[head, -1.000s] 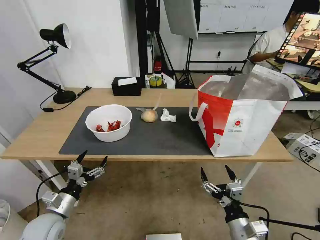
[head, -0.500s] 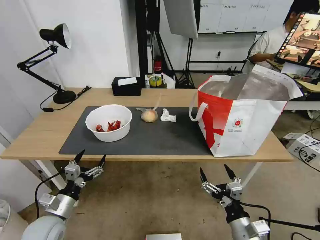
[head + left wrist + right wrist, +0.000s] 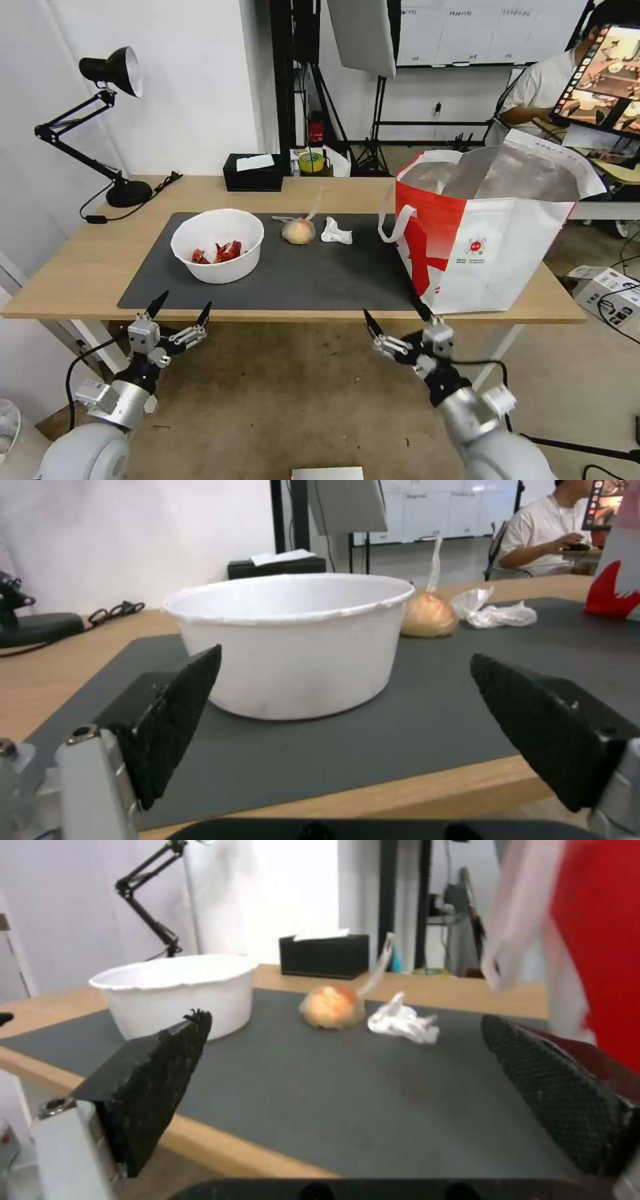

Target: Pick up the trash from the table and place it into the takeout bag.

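- Table (image 3: 80,267): light wood top, dark grey mat (image 3: 300,273) covering the middle; bare wood strip runs along the near edge and a wider one at the robot's left end
- White bowl (image 3: 217,245) w/ red shell scraps sits on the mat's left part, a bit back from the near mat edge; open mat in front of it and to its right
- Bagged bun (image 3: 298,231) further back on the mat, approx mid-table; crumpled tissue (image 3: 335,232) just beside it on the right, not touching as far as the head view shows
- Wide bare stretch of mat between bun/tissue and the near edge
- Takeout bag (image 3: 493,253) upright at the table's right end, mouth open, foil lining showing; its base sits near the front edge, partly on the mat; white loop handle hangs on the side facing the tissue
- Black tissue box (image 3: 252,173) at the back edge, desk lamp (image 3: 110,120) at back left
- Left gripper (image 3: 177,315): at the near table edge, higher than the table top, in line w/ the bowl; fingers spread wide, nothing between them; left wrist view looks over the edge at the bowl
- Right gripper (image 3: 395,319): also higher than the table top, at the front edge, tips close to it, just left of the bag's near corner; fingers apart, empty; right wrist view has bun and tissue between the finger pads, bag's red side close on one side
- Open floor under and before the table round both arms
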